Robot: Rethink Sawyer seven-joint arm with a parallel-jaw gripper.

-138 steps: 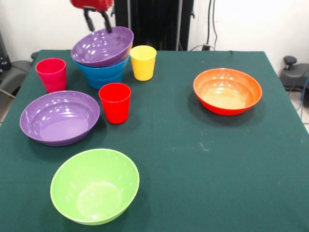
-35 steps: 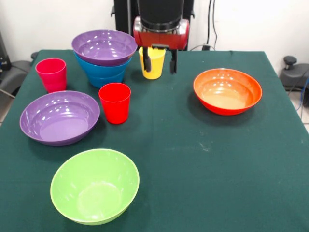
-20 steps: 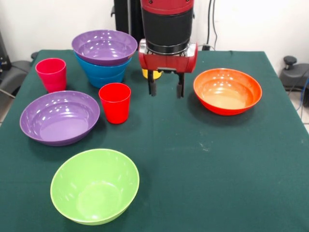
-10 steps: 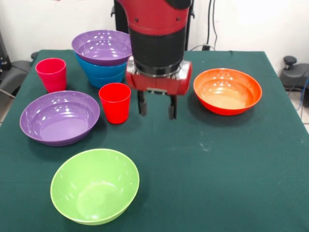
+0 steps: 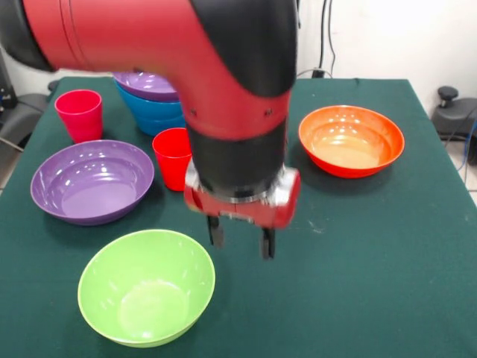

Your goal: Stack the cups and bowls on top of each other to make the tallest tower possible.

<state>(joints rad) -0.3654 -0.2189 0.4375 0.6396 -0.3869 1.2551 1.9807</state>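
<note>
Gripper [image 5: 241, 240] hangs just beside the lime green bowl [image 5: 146, 297], off that bowl's rim on the side toward the orange bowl [image 5: 351, 140]. Jaws spread apart with nothing between them; both tips show clear of the green surface [image 5: 358, 283].

Landmark: lime green bowl. Wide purple bowl [image 5: 92, 181] sits beyond it, toward the robot's side of the surface. Red cup [image 5: 173, 156] stands beyond the landmark, just beside the purple bowl, partly hidden by the arm. Pink-magenta cup [image 5: 79, 114] is farther off, past the purple bowl. The tower [image 5: 151, 101], so far a purple bowl nested in blue ones, is farthest off and half covered by the arm. Orange bowl lies well apart. Yellow cup not visible.

Judgement: step in hand is the approach to pick up the lime green bowl. Next move calls for shifting over the near rim, one jaw inside the wall and one outside, descending, then closing on the rim.
</note>
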